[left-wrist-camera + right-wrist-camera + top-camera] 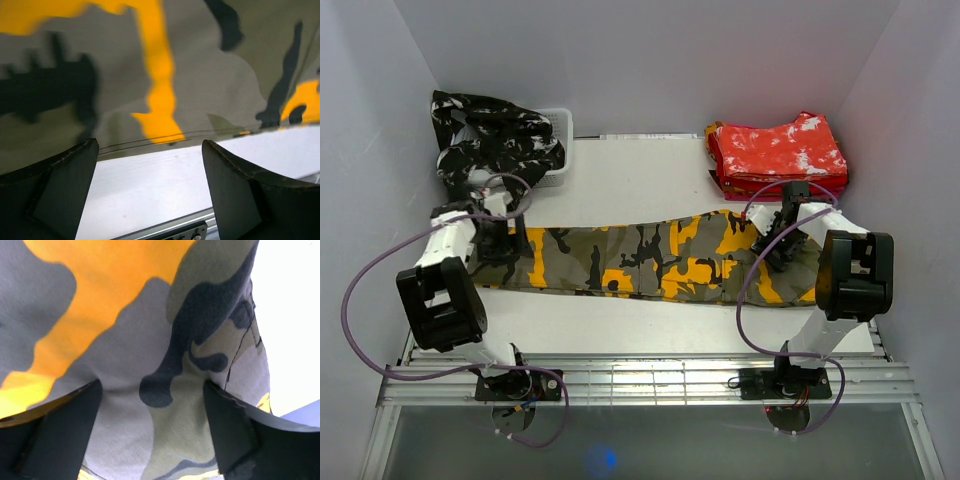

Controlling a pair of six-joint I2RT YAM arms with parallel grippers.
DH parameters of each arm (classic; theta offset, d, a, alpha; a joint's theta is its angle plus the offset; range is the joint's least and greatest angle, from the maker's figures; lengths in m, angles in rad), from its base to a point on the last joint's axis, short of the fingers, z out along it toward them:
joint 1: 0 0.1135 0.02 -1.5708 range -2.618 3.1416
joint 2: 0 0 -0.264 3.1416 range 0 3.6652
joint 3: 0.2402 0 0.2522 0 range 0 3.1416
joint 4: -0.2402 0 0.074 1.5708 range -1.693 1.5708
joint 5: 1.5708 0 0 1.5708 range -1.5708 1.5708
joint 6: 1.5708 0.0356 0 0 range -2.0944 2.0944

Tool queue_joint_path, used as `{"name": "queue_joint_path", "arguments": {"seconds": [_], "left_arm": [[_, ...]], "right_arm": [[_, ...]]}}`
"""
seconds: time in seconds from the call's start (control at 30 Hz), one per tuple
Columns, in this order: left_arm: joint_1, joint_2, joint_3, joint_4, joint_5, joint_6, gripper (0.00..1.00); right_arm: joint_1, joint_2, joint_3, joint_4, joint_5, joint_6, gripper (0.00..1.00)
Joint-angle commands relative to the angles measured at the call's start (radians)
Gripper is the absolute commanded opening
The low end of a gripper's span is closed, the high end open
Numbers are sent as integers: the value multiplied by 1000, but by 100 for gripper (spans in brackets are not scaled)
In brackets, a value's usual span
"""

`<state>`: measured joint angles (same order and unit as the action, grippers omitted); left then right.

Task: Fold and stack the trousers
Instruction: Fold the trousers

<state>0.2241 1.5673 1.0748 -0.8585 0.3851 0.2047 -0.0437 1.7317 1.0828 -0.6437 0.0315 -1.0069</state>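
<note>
Two arms (445, 290) (850, 275) flank one olive trousers (650, 262) (black pair (495, 135), red pair (775, 150) beyond).

- A white worktop (650, 190) fills the middle of the overhead view, matt and evenly lit.
- Plain pale walls close it in on three sides: a back wall (650, 60), a left wall (360, 150) and a right wall (920, 130).
- A ribbed metal rail (650, 380) runs along the worktop's near edge.
- Below the rail lies a grey surface (720, 450), faintly glossy, with a small blue glint (603, 460).
- The light is soft and the shadows are faint.
</note>
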Motion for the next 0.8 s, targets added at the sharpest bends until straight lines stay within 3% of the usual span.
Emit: {"name": "queue_joint_path", "arguments": {"seconds": [0.0, 0.03, 0.23, 0.5, 0.6, 0.77], "left_arm": [[177, -43, 135, -26, 14, -7, 95], [245, -14, 155, -39, 35, 4, 95], [382, 112, 270, -96, 51, 58, 94], [443, 267, 246, -48, -27, 58, 82], [454, 284, 203, 5, -92, 58, 80], [472, 274, 172, 29, -68, 91, 80]], "right_arm": [[-7, -20, -32, -52, 52, -62, 90], [-5, -38, -15, -65, 42, -56, 92], [-4, -75, 60, -169, -15, -19, 98], [-7, -118, 112, -243, -18, 7, 98], [-8, -132, 123, -261, -15, 10, 98], [-8, -138, 131, -295, -21, 17, 98]]}}
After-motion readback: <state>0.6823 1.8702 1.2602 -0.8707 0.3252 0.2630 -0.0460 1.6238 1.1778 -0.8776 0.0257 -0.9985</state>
